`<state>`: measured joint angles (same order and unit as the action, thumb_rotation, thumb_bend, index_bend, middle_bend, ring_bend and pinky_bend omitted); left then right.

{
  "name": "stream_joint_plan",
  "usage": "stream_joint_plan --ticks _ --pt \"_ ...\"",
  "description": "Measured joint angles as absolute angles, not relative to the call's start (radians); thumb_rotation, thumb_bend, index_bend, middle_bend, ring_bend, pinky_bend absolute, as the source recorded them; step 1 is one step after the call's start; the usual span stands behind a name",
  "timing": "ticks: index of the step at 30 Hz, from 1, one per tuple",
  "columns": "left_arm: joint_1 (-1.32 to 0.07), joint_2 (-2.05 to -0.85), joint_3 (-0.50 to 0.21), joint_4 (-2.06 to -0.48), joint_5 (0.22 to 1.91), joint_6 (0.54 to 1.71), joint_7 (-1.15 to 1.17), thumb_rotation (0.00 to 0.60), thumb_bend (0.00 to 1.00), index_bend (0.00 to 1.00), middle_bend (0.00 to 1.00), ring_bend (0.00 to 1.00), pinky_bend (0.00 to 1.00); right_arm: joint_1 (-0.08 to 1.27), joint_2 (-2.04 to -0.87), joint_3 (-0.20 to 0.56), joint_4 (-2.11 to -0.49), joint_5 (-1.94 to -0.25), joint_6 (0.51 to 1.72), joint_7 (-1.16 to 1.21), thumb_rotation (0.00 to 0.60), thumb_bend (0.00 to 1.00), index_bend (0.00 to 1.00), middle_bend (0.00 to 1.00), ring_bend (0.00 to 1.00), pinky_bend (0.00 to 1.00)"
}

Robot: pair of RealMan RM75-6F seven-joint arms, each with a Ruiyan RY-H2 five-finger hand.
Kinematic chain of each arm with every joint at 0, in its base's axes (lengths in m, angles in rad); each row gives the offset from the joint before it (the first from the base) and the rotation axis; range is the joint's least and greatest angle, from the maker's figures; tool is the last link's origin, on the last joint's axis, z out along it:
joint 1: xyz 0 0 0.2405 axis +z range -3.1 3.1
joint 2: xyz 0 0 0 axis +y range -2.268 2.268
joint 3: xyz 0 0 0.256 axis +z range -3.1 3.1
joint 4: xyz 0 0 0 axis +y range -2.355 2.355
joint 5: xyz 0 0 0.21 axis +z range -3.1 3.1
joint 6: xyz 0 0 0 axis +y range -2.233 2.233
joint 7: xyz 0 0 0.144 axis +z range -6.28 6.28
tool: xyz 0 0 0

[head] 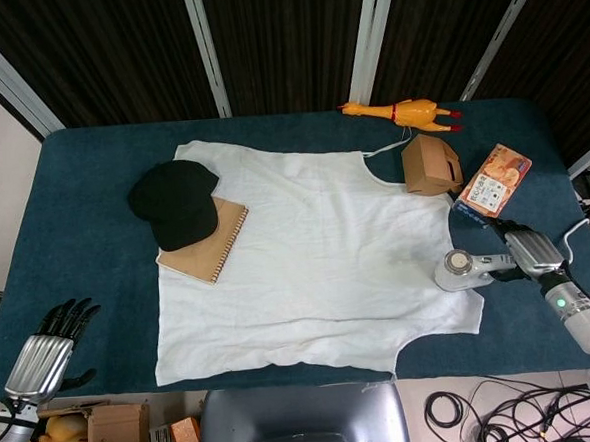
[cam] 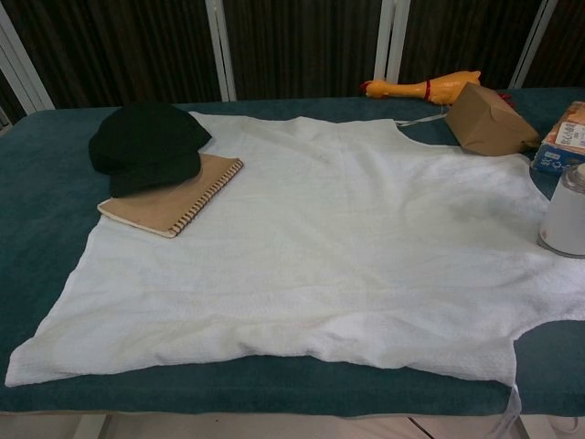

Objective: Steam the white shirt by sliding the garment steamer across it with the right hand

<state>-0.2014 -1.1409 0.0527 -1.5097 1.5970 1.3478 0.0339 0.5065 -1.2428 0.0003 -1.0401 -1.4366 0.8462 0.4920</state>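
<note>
right robot hand point(head: 525, 252) had the garment steamer point(head: 465, 270) grasped by its handle, head sitting at the white shirt point(head: 313, 265)'s right edge by the armhole, partly over the table point(head: 84, 209). chest view only showed the steamer body at frame edge. left robot hand point(head: 54, 344) hung released at the near left corner, fingers apart, holding nothing.

my call for the pass: keep the head flat and low, slide leftward in a straight line across the chest, light pressure so the loose fabric doesn't bunch or drag. stop short of the black cap point(head: 175, 200) and notebook point(head: 204, 241), which pin the far left hem corner.

table was covered in dark teal cloth. behind it, dark slatted panels with pale uprights. cables on the floor, near right.
</note>
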Motion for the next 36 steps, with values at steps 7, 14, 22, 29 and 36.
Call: stream_joint_plan --ticks 7,14,22,29,36 --pt "-0.201 -1.143 0.054 -1.506 1.602 1.351 0.028 0.6 0.02 0.13 0.07 0.01 0.11 0.487 -1.187 -0.003 -1.121 -1.44 0.877 0.399 0.6 0.19 0.0 0.07 0.02 0.12" --pt "-0.198 -1.139 0.055 -1.516 1.606 1.359 0.038 0.6 0.02 0.13 0.07 0.01 0.11 0.482 -1.178 -0.01 -1.155 -1.429 0.863 0.309 0.6 0.17 0.0 0.06 0.02 0.12" --pt "-0.196 -1.138 0.054 -1.517 1.603 1.357 0.038 0.6 0.02 0.13 0.07 0.01 0.11 0.462 -1.151 -0.025 -1.189 -1.429 0.877 0.221 0.6 0.13 0.0 0.02 0.0 0.09" --pt "-0.196 -1.141 0.055 -1.515 1.603 1.358 0.039 0.6 0.02 0.13 0.07 0.01 0.11 0.443 -1.118 -0.044 -1.241 -1.431 0.884 0.126 0.6 0.1 0.0 0.0 0.0 0.03" --pt "-0.177 -1.137 0.054 -1.519 1.609 1.402 0.021 0.6 0.02 0.13 0.07 0.01 0.11 0.4 -1.083 -0.048 -1.31 -1.469 1.001 0.136 0.6 0.1 0.0 0.0 0.0 0.02"
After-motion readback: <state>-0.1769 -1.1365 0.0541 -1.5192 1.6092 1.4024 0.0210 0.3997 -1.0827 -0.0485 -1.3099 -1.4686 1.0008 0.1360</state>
